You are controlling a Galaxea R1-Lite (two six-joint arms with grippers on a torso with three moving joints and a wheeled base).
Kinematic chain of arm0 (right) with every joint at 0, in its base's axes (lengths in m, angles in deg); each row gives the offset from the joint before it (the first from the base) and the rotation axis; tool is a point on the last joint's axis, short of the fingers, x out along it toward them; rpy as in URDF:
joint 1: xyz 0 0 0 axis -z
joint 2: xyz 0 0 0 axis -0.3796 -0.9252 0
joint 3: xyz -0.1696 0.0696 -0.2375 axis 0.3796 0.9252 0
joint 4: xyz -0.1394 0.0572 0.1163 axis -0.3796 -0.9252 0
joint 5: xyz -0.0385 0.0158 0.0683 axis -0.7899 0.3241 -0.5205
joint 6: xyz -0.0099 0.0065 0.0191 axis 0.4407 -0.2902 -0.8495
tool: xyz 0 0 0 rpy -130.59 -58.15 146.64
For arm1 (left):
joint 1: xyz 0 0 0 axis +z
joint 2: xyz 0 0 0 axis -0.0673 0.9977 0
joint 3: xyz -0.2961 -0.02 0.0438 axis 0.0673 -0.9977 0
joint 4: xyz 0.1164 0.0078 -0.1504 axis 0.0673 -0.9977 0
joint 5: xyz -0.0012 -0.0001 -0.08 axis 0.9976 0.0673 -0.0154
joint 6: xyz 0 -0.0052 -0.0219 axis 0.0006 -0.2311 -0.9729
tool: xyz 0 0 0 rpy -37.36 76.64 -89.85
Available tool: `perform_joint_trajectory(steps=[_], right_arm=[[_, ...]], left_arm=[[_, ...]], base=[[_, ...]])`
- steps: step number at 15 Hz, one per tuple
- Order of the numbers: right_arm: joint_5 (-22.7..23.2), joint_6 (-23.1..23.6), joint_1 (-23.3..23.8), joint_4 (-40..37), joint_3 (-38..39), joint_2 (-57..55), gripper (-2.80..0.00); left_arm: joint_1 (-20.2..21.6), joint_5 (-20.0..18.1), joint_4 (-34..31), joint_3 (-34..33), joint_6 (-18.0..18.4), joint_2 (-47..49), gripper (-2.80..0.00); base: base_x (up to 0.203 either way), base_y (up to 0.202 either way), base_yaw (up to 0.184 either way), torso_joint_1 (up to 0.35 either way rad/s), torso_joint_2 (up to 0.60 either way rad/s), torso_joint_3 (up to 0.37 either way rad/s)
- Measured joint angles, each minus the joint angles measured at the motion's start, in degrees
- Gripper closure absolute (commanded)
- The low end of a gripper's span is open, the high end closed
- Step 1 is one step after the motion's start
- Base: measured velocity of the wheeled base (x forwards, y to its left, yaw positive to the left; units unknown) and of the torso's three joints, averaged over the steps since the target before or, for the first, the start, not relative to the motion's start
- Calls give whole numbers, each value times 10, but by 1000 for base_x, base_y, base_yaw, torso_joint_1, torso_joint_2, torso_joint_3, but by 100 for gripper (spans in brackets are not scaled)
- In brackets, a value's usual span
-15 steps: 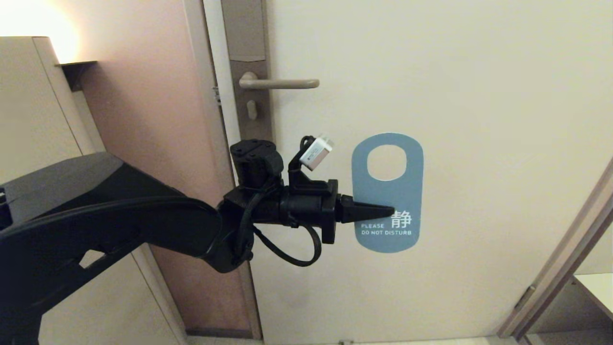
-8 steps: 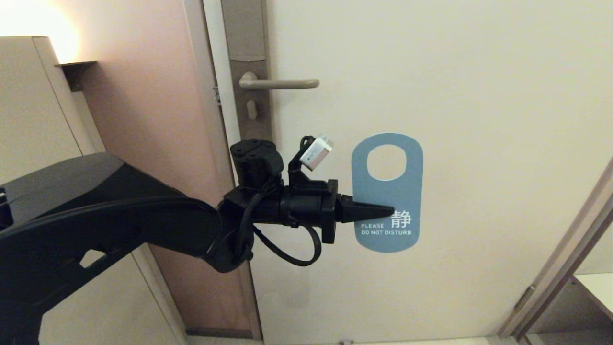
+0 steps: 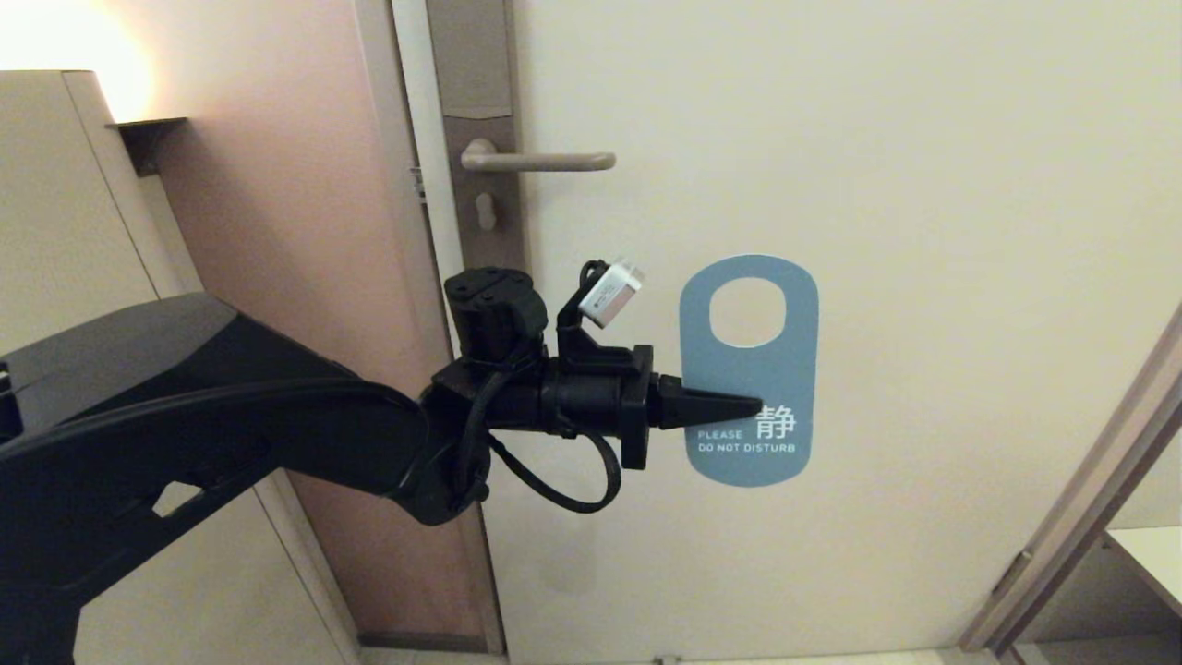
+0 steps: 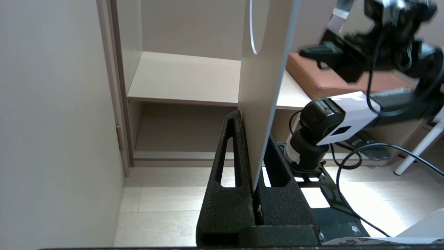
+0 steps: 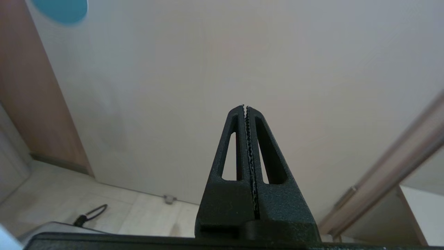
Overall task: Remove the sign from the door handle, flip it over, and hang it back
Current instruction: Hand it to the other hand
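Left gripper (image 3: 739, 406) level, clamped on sign (image 3: 750, 369) edge, below door handle (image 3: 538, 161); right gripper (image 5: 245, 107) closed, empty.

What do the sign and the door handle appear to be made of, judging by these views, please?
The sign looks like thin stiff card or plastic with a matte blue printed face: the left wrist view shows it edge-on as a flat, unbending sheet. The door handle looks like metal with a satin beige finish, given its smooth rounded lever and soft highlights; coated plastic cannot be ruled out.
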Motion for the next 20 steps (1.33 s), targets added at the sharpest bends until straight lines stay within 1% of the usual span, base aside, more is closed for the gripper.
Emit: perform_joint_trajectory(steps=[2,4,5,7,8,10,12,14,16,17,20], right_arm=[[9,-2,-5,56,-7,-77,0],[42,-2,-7,118,-11,-158,0],[68,-1,-7,149,-13,-201,0],[139,1,-8,209,-18,-280,0],[185,1,-8,236,-25,-315,0],[273,1,-9,262,-46,-372,0],[354,1,-9,266,-66,-418,0],[406,1,-19,266,-82,-450,0],[412,-1,-41,266,-103,-479,0],[412,-2,-55,266,-116,-495,0],[412,0,-91,267,-162,-537,0]], left_arm=[[0,0,0,6,-1,0,0],[0,0,0,18,-15,1,0],[0,1,0,24,-18,2,0],[0,0,0,34,-22,6,0],[0,0,0,39,-24,7,0],[0,0,9,44,-36,10,0],[0,0,41,48,-68,14,0],[0,0,84,49,-100,20,0],[0,0,125,49,-127,29,0],[0,0,133,49,-132,33,0],[-1,-1,136,49,-132,40,0]], base=[[0,0,0,0,0,0],[0,0,0,0,0,0],[0,0,0,0,0,0],[0,0,0,0,0,0],[0,0,0,0,0,0],[0,0,0,0,0,0],[0,0,0,0,0,0],[0,0,0,0,0,0],[0,0,0,0,0,0],[0,0,0,0,0,0],[0,0,0,0,0,0]])
